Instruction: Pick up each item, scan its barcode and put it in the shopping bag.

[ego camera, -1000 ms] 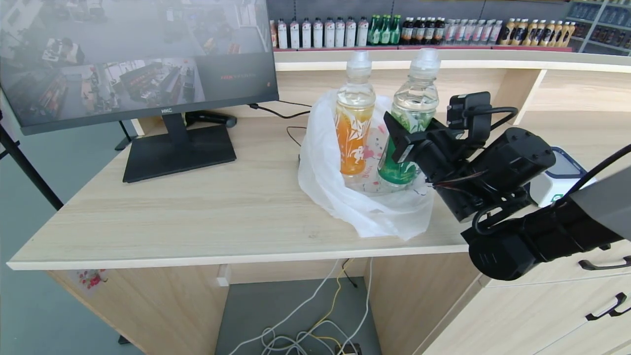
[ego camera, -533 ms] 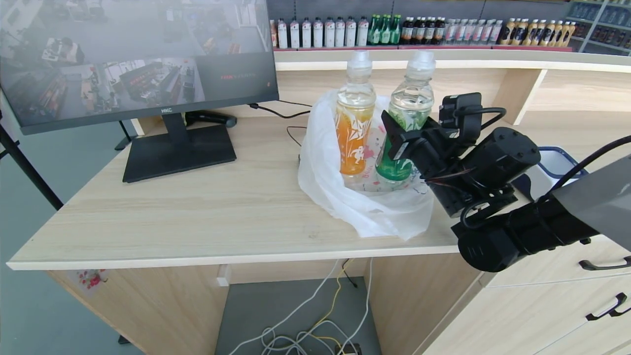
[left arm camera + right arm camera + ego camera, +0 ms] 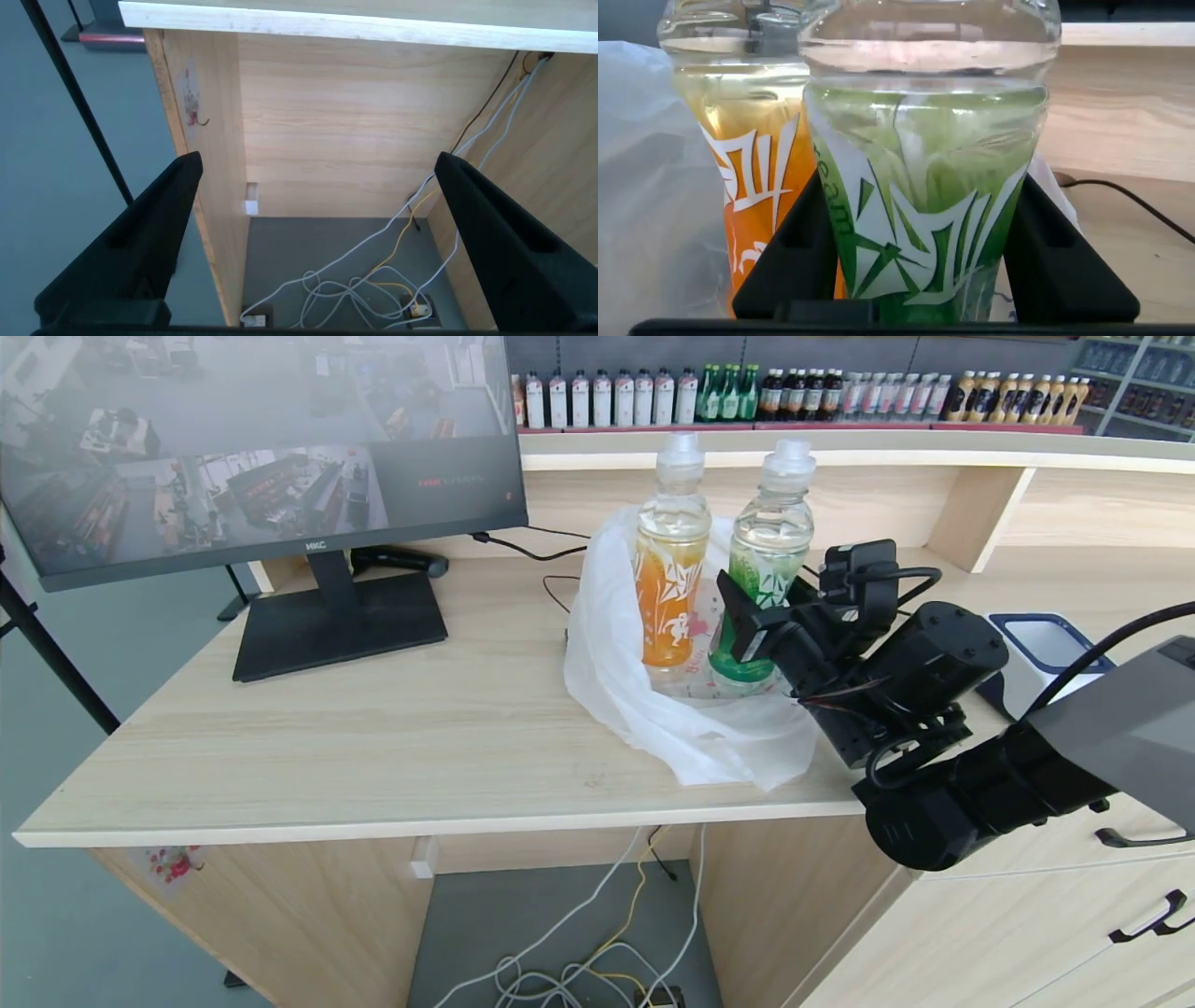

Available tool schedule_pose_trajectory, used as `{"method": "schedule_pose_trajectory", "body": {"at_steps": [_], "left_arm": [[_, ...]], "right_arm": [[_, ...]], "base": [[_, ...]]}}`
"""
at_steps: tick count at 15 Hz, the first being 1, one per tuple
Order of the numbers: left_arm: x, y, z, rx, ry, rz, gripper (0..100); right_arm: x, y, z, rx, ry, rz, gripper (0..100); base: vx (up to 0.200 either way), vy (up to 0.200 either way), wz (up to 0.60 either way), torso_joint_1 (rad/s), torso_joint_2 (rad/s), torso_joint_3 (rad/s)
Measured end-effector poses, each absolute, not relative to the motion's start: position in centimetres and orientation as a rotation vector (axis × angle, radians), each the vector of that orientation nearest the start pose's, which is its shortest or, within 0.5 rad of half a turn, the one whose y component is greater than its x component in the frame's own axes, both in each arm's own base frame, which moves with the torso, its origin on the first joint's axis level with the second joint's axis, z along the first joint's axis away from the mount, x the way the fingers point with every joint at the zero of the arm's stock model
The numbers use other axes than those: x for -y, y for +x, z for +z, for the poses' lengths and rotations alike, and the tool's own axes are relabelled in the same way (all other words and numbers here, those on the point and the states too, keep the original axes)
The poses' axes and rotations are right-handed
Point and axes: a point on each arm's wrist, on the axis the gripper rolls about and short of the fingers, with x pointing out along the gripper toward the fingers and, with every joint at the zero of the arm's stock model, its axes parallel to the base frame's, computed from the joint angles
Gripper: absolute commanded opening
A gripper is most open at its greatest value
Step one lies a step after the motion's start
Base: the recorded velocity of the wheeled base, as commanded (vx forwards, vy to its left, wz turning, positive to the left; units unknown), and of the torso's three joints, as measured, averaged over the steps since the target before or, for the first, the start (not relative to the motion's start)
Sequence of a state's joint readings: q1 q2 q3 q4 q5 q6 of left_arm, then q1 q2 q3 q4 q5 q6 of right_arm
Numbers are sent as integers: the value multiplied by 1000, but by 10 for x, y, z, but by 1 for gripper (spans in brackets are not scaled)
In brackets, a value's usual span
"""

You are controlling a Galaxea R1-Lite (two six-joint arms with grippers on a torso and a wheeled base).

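A green-labelled bottle (image 3: 766, 555) stands upright in the white shopping bag (image 3: 644, 709), right beside an orange-labelled bottle (image 3: 668, 569) that is also in the bag. My right gripper (image 3: 758, 621) is shut on the lower body of the green bottle. In the right wrist view, the green bottle (image 3: 924, 177) sits between the black fingers (image 3: 785, 266) of the right gripper (image 3: 924, 280), with the orange bottle (image 3: 747, 177) and the bag (image 3: 645, 187) next to it. My left gripper (image 3: 318, 243) hangs open below the counter, holding nothing.
A monitor (image 3: 252, 439) stands at the counter's back left, with a black handheld scanner (image 3: 397, 560) behind its stand. A white and blue scanner box (image 3: 1041, 649) sits to the right of the bag. Loose cables (image 3: 374, 280) lie under the counter (image 3: 373, 728).
My right gripper has carried the green bottle down and to the left, lower into the bag and closer to the orange bottle. More of the scanner box has come into sight behind the arm.
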State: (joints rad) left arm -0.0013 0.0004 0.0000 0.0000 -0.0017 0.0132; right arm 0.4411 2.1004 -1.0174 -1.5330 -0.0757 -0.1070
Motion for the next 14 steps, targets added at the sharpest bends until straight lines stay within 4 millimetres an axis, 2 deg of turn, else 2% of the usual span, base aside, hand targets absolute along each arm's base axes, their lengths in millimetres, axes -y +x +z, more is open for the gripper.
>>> {"method": "schedule_pose_trajectory", "body": {"at_steps": [6,10,11,14], "left_arm": [[0,-23,75,0,14,-3,100],[0,-23,75,0,14,-4,100],[0,-23,75,0,14,-4,100],[0,-23,75,0,14,-3,100]], "right_arm": [[-165,351,175,421,19,344,0],[-164,350,175,420,19,343,0],[-164,350,176,422,19,343,100],[-163,347,178,426,38,345,100]], "base": [[0,0,0,0,0,0],[0,0,0,0,0,0],[0,0,0,0,0,0],[0,0,0,0,0,0]]}}
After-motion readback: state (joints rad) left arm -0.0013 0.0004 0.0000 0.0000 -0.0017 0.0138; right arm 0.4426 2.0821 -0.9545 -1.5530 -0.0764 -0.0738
